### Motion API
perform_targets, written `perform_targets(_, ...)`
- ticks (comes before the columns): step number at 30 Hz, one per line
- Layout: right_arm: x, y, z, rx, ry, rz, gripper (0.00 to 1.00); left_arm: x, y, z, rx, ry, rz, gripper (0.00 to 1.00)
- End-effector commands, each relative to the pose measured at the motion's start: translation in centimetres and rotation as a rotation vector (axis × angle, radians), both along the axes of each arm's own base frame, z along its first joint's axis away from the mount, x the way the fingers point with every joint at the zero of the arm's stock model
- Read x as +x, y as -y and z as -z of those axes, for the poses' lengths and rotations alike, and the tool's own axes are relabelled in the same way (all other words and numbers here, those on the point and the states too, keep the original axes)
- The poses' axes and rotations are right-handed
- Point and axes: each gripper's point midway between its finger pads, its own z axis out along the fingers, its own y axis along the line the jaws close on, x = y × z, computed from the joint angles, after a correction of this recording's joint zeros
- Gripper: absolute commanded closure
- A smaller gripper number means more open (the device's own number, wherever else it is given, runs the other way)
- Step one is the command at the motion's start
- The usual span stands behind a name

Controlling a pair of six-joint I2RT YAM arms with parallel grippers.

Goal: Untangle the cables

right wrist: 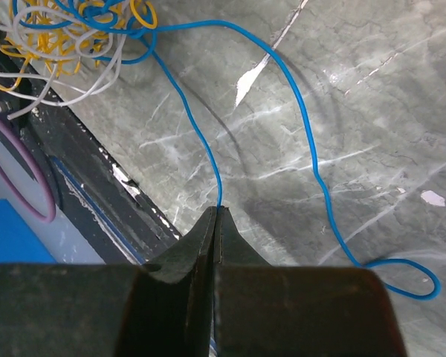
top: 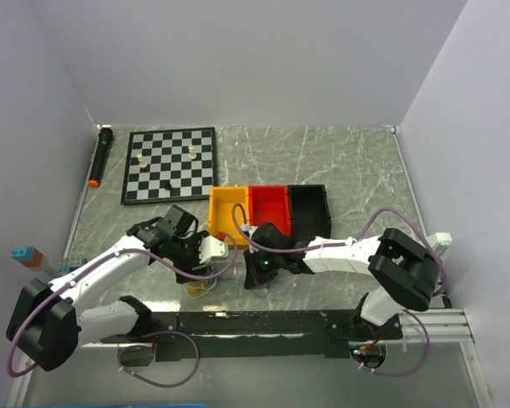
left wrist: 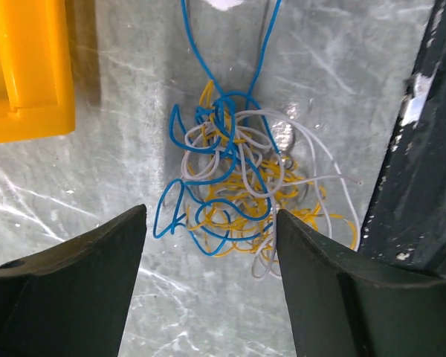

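Note:
The cables lie in one tangle (left wrist: 241, 182) of blue, white and yellow thin wires on the marble table. My left gripper (left wrist: 212, 223) is open, its fingers either side of the near edge of the tangle, nothing between them. My right gripper (right wrist: 217, 212) is shut on the blue cable (right wrist: 201, 137), which runs from its fingertips up to the tangle (right wrist: 59, 37); a second blue strand (right wrist: 305, 134) curves right and ends in a loop. From above, the tangle (top: 202, 287) shows beneath the left gripper (top: 206, 270), with the right gripper (top: 257, 274) just right of it.
Yellow (top: 228, 208), red (top: 269, 206) and black (top: 308, 206) bins stand behind the grippers; the yellow bin (left wrist: 26, 71) is close to the tangle. A chessboard (top: 170, 164) and a black marker (top: 99, 157) lie at the back left. The black base rail (top: 255, 321) borders the tangle.

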Motion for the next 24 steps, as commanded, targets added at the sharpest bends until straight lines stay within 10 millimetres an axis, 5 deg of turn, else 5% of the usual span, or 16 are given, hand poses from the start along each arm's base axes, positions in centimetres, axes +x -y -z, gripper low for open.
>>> perform_targets(1,0.2,-0.4,-1.3,0.052,0.02,0.001,1.0,0.1,-0.5,0.7,0.032,0.027,0.049,0.27)
perform_targets(4,0.1,0.1,-1.4,0.051,0.022,0.009,1.0,-1.4,-1.1,1.3,0.059,-0.032,0.092,0.45)
perform_targets(6,0.0,0.7,-1.4,0.04,0.028,0.02,1.0,-1.7,-1.4,1.4,0.091,-0.073,0.1,0.75)
perform_targets(7,0.0,0.9,-1.4,0.036,0.033,0.026,1.0,-1.4,-1.4,1.3,0.102,-0.08,0.084,0.99)
perform_targets(11,-0.1,2.7,-1.8,0.011,0.052,0.072,1.0,0.3,-1.7,0.0,0.115,-0.052,0.014,0.99)
perform_targets(14,0.2,4.7,-2.1,-0.031,0.082,0.142,1.0,2.5,-1.6,-3.0,0.056,0.061,-0.045,0.99)
perform_targets(18,1.3,9.1,-2.6,-0.121,0.153,0.309,1.0,4.8,-3.3,-5.7,0.028,0.175,-0.116,0.99)
perform_targets(24,2.5,16.2,-4.3,-0.207,0.22,0.595,1.0,5.1,-5.1,-6.0,0.062,0.23,-0.164,0.99)
